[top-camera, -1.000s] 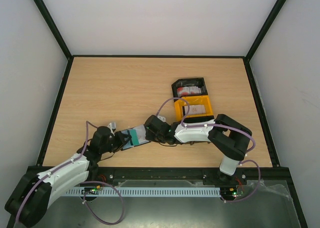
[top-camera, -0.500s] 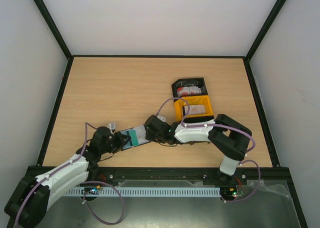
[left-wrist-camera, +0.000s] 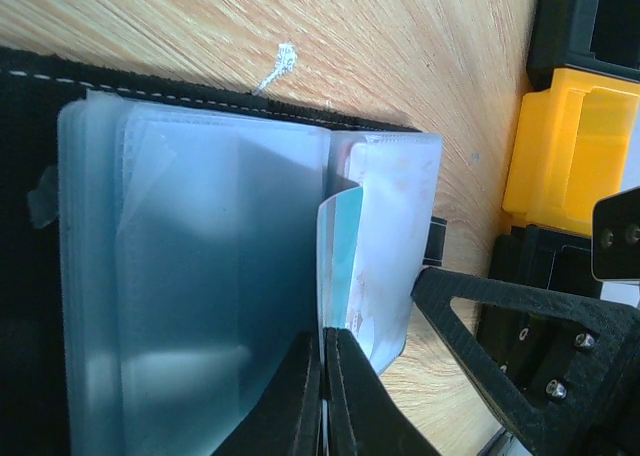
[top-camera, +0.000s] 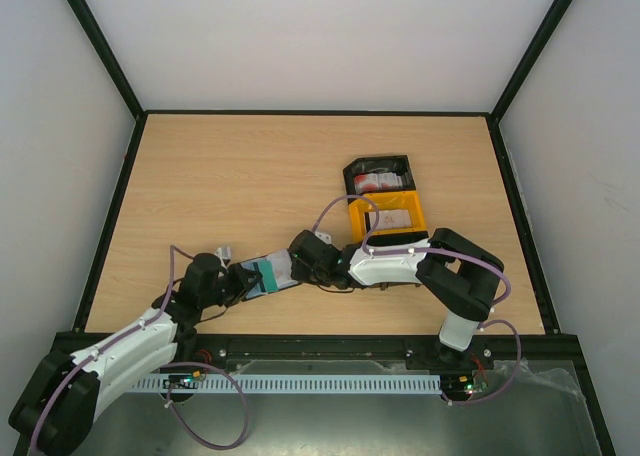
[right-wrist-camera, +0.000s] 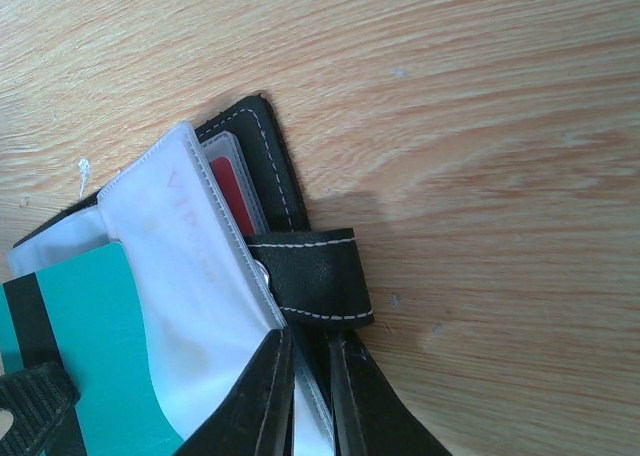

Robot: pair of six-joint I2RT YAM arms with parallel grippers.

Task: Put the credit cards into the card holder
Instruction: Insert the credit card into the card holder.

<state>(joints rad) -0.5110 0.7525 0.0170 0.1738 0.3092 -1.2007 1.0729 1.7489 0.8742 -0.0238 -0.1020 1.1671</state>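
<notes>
The black card holder [top-camera: 262, 276] lies open at the table's near edge, its clear sleeves [left-wrist-camera: 200, 276] fanned out. My left gripper [top-camera: 240, 280] is shut on a teal credit card [left-wrist-camera: 343, 256], pinched by its near edge, with its far end between the sleeves. In the right wrist view the teal card [right-wrist-camera: 90, 336] lies over a sleeve. My right gripper [right-wrist-camera: 310, 376] is shut on the card holder's edge just below the snap tab [right-wrist-camera: 315, 276]. A red card [right-wrist-camera: 235, 191] sits in an inner slot. More cards lie in the two bins.
A black bin [top-camera: 352, 176] with red-and-white cards [top-camera: 378, 182] and a yellow bin [top-camera: 355, 221] with pale cards [top-camera: 392, 219] stand just right of centre, behind my right arm. The yellow bin [left-wrist-camera: 570, 146] is close to the holder's right side.
</notes>
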